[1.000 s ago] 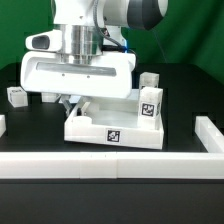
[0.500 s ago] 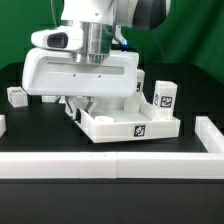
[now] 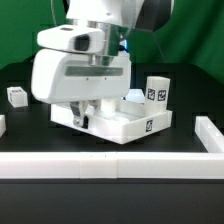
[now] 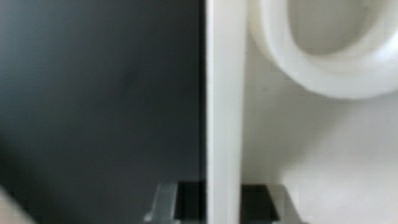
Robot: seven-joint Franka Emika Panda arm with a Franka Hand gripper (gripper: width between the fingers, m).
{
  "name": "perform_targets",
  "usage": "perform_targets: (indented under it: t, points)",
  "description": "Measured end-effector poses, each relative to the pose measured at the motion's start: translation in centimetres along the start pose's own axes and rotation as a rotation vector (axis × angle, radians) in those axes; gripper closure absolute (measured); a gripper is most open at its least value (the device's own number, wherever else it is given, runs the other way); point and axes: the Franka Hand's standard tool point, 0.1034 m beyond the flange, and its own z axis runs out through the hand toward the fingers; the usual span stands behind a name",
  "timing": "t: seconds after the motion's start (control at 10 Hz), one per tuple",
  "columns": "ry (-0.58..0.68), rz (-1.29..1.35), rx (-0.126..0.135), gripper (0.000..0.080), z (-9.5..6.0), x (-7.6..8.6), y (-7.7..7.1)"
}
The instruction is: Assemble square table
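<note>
Arm [image 3: 100, 15] glossy white, rounded shells; dark grey cap [image 3: 157, 10] on joint toward exterior view's right. Silver-grey cylinder [image 3: 97, 42] at wrist, blue cable [image 3: 122, 45] beside it. White camera housing [image 3: 62, 40] on exterior view's left side. Gripper [image 3: 80, 116] body wide, boxy, white, rounded corners; finger pads [image 4: 178, 200] dark grey, flat

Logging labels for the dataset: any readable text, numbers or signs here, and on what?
No words, numbers or brands readable in either view.
On the slab side: black-and-white tag, pattern only.
On the tall leg: same kind of tag, pattern only.
On the small leg: dark marks, too small to read.
Wrist view: nothing printed.
</note>
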Motion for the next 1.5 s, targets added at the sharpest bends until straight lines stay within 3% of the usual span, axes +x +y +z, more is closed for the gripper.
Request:
perform_targets:
  t: [0.1,0.6,0.7,0.8,0.9,1.4,1.5]
  points:
    - [0.004,-0.127,-0.026,0.0745,-0.2,1.8,0.7]
    - [-0.012,-0.348,-0.041,0.0745,-0.3,1.4,1.2]
    - [0.001,-0.418,-0.068,0.0745,-0.2,3.0,0.8]
    - [0.021,-0.509,-0.105,0.0740,-0.1,5.9,0.5]
    - [0.023,-0.560,-0.121,0.0740,-0.2,7.0,0.5]
    - [0.021,-0.547,-0.120,0.0735,-0.2,6.6,0.7]
    - [0.031,-0.560,-0.131,0.0735,-0.3,7.1,0.6]
